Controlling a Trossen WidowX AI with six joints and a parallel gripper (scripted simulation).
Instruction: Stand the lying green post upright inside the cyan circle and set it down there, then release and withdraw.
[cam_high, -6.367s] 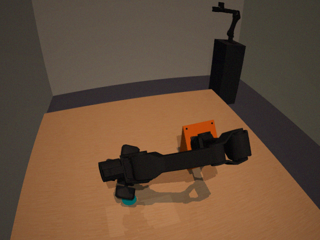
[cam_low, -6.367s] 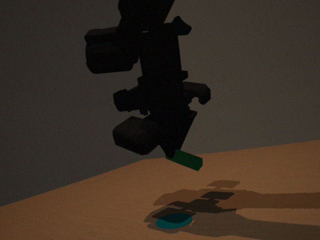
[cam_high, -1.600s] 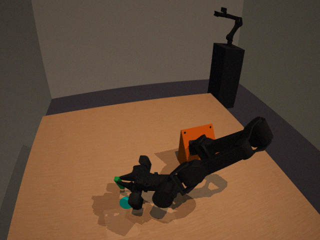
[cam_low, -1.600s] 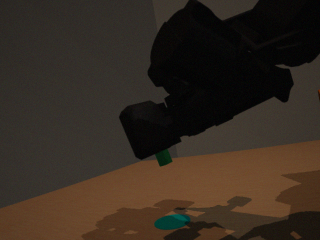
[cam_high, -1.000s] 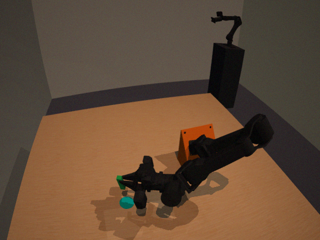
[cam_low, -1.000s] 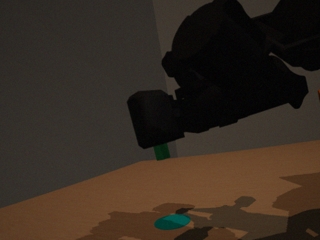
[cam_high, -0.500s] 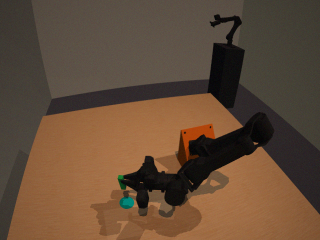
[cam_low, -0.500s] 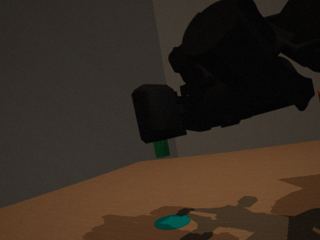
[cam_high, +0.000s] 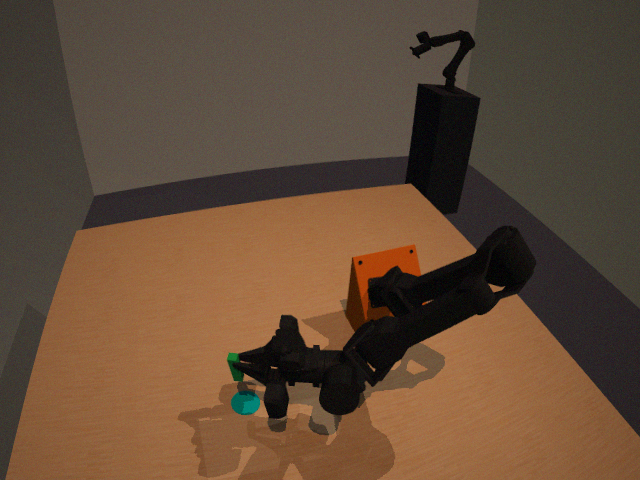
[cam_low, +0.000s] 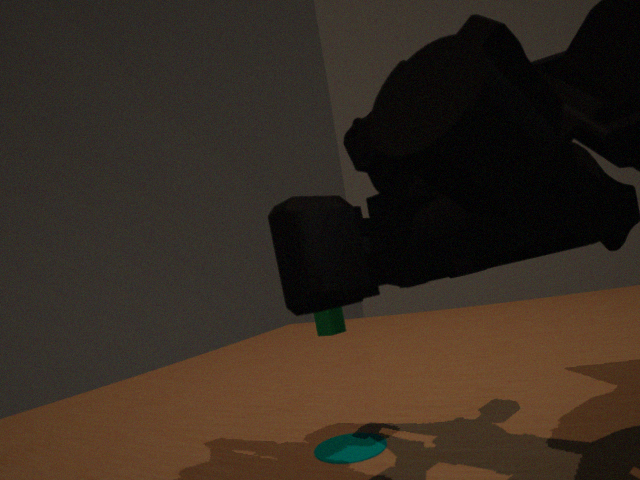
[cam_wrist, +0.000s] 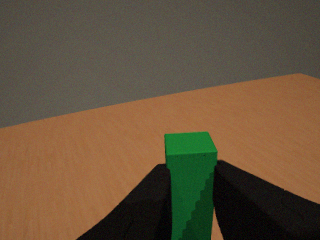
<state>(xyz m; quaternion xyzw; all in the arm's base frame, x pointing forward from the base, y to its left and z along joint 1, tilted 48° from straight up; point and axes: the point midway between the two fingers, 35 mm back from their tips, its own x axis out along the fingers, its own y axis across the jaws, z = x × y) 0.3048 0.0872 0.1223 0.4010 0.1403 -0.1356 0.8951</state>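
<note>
The green post (cam_high: 234, 367) (cam_low: 329, 321) (cam_wrist: 191, 190) is held nearly upright, with a slight tilt, in the air. My gripper (cam_high: 236, 360) (cam_wrist: 189, 173) is shut on it, with one finger on each side; the top end stands out above the fingertips in the wrist view. In the exterior view the arm's dark parts hide the fingers and all but the post's lower end. The cyan circle (cam_high: 245, 403) (cam_low: 350, 447) lies flat on the table, below the post, with a clear gap between them. Part of the circle is in shadow.
An orange wedge-shaped block (cam_high: 385, 263) stands on the table (cam_high: 206, 268) (cam_low: 248, 377) behind the arm's forearm. A dark pedestal (cam_high: 442, 144) with a small dark arm on it stands beyond the table's far right edge. The arm's shadows fall around the circle.
</note>
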